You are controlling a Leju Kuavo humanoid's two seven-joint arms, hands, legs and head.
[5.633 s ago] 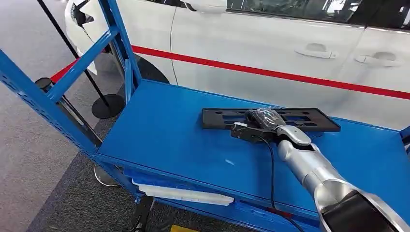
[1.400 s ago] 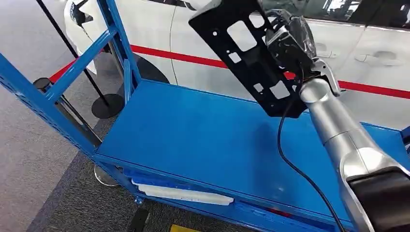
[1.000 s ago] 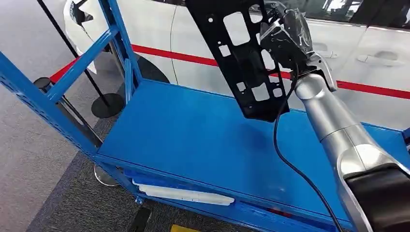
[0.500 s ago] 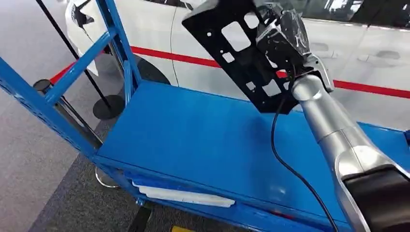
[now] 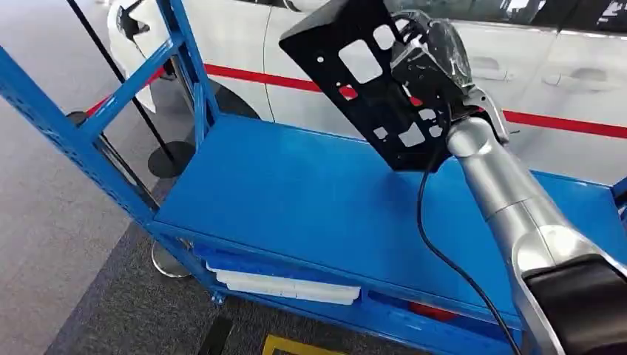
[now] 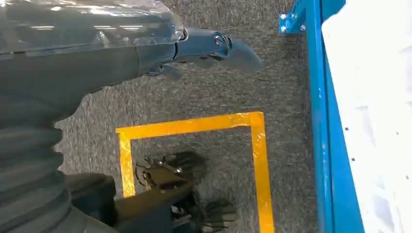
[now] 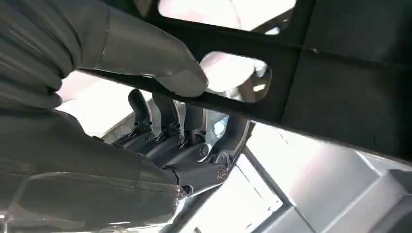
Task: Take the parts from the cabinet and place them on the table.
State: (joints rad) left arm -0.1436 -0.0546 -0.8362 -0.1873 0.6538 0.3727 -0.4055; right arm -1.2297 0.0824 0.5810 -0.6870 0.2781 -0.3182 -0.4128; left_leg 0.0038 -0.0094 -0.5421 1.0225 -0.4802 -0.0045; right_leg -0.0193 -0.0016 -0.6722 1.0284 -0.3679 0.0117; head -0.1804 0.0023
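Behind the blue cabinet shelf (image 5: pixel 296 200) stands a white car (image 5: pixel 458 52) with a red barrier belt in front of its doors, grey carpet running off to the left. Well above that shelf, toward its far right, the right hand (image 5: pixel 432 63) grips a flat black slotted part (image 5: pixel 370 81); in the right wrist view the thumb (image 7: pixel 160 63) presses one face of the part (image 7: pixel 340 87) while the darker fingers (image 7: pixel 167 121) wrap the other. The part's long axis runs on a slant, its upper end to the far left and its lower end to the near right, by the wrist. The part is clear of the shelf, so carrying it away looks like the next step, the tilted end leading. The left hand (image 6: pixel 214 48) hangs over the carpet beside a yellow floor marking (image 6: pixel 194 126), holding nothing; whether its fingers are spread or curled I cannot tell.
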